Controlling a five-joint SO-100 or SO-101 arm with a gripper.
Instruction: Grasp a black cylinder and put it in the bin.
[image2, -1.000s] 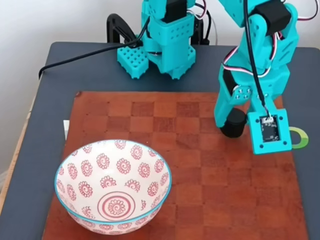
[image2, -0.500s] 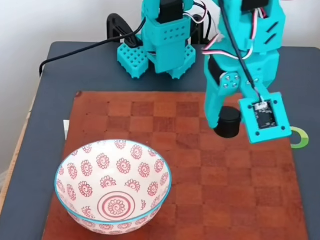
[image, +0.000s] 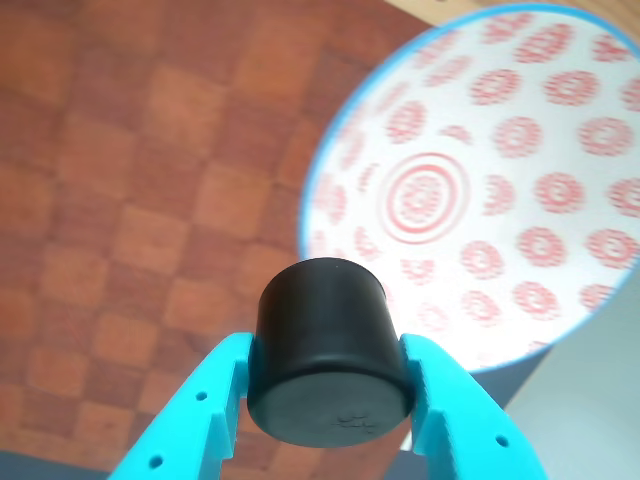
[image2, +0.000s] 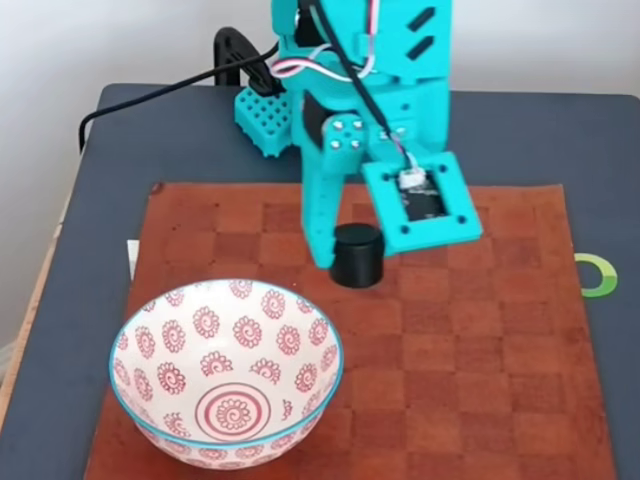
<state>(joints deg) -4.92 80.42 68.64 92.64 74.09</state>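
Turquoise two-finger gripper (image: 330, 400) clamps squat matte black cylinder (image: 325, 350). Cylinder (image2: 357, 254) held above brown checkered mat (image2: 480, 340), beside white red-patterned, blue-rimmed bin (image2: 226, 372).

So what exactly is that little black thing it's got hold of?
The black cylinder is short, squat and matte, plastic or rubber by its look, with a faint embossed mark on one flat end. It is pinched at its sides between the turquoise fingers of the gripper. In the fixed view it is upright above the brown checkered mat, short of the bowl.
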